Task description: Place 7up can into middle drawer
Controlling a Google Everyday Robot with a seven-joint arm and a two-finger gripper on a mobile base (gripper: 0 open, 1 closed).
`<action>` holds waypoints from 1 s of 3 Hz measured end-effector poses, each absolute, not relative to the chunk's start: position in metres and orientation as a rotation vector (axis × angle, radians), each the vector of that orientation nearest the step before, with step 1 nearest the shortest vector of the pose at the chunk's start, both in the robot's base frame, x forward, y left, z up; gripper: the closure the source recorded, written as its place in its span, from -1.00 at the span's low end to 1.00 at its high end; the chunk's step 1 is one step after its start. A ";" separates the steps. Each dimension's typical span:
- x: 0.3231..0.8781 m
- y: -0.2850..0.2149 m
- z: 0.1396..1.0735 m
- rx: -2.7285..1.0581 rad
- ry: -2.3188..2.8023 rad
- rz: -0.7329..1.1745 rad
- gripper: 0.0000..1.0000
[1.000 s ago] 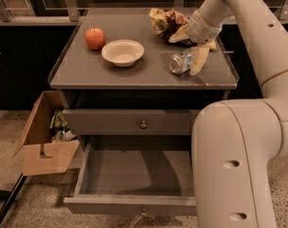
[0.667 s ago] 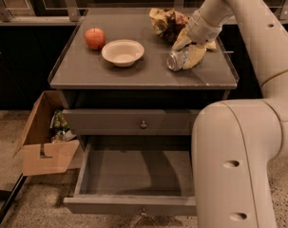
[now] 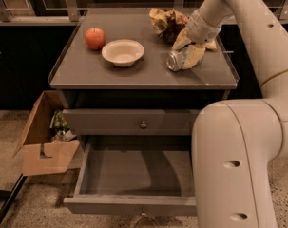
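Apple point(image 3: 95, 38) and bowl point(image 3: 123, 52) sit clear at upper left, the open drawer point(image 3: 134, 175) waits at lower centre to receive, and at upper right the can point(image 3: 174, 61) lies sideways on the tabletop point(image 3: 100, 72), gripper point(image 3: 182, 56) right against it, hold or no hold I cannot tell.

Single view only. Camera sits high on the robot's side, tilted down, facing the desk point(image 3: 86, 72) front-on. Close in: the arm point(image 3: 234, 175) fills the lower right. Frame spans desk's back edge to open middle drawer point(image 3: 134, 205), floor point(image 3: 5, 141) at left. Claw point(image 3: 186, 56) at right rear, by 7up can point(image 3: 173, 61).
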State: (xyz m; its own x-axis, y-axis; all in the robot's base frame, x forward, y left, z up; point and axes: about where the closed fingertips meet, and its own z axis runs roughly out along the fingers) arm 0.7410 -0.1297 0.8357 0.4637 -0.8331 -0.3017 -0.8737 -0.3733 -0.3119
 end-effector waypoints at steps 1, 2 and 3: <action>0.751 -0.135 0.851 -2.175 1.445 0.073 1.00; 0.730 -0.163 0.912 -1.952 1.438 -0.039 1.00; 0.691 -0.180 0.953 -1.802 1.341 -0.094 1.00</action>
State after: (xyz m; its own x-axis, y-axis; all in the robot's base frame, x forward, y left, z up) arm 0.6909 -0.1799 0.9531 0.4185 -0.8101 -0.4105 -0.7453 -0.0481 -0.6650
